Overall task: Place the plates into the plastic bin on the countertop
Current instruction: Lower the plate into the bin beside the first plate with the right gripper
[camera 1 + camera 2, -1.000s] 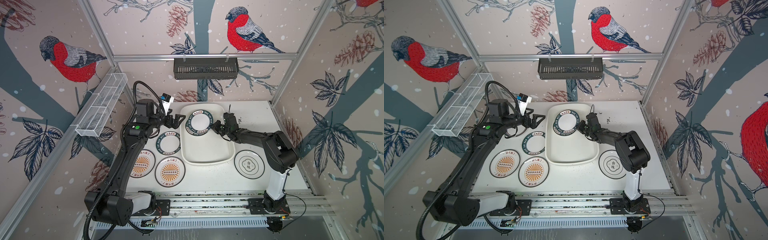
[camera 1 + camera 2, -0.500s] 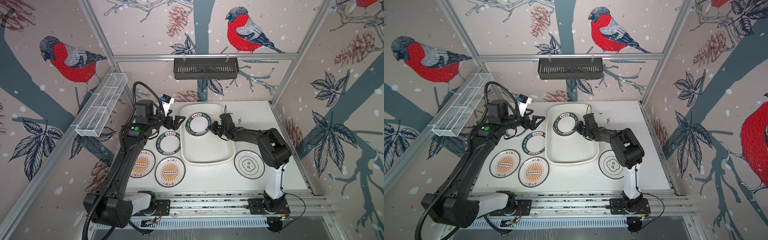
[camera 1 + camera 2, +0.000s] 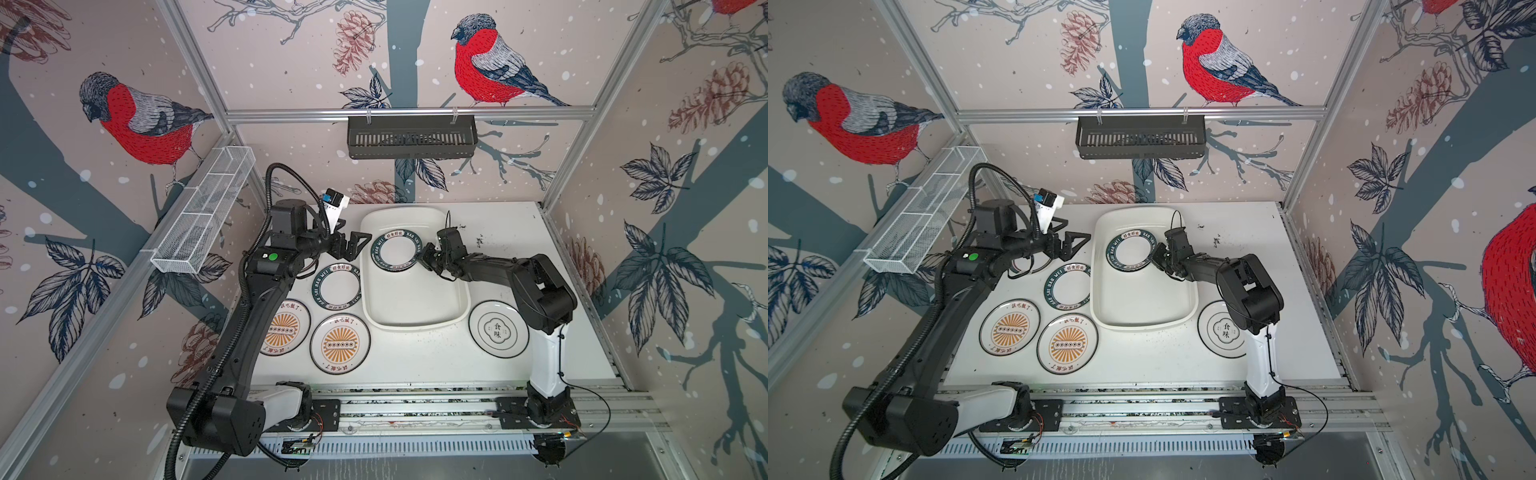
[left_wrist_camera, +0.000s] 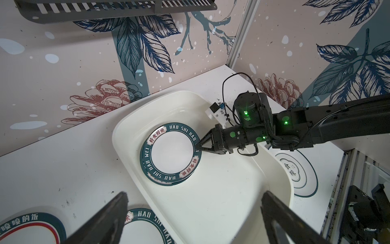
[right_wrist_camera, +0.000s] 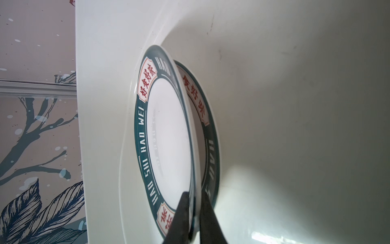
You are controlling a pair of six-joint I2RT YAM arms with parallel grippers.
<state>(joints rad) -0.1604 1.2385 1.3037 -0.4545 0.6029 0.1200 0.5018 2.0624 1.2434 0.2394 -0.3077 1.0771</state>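
The right tool [image 4: 198,145] is pinched on the rim of the lettered plate [image 4: 172,153], which is laid on a second plate [image 5: 212,147] inside the plastic bin [image 4: 211,207]. It should be opened gently and withdrawn level. The left tool [image 3: 355,239] is held wide, empty.

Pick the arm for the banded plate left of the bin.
Left. The left gripper is open, empty and near that banded plate; the right gripper is clamped on the top plate in the bin.
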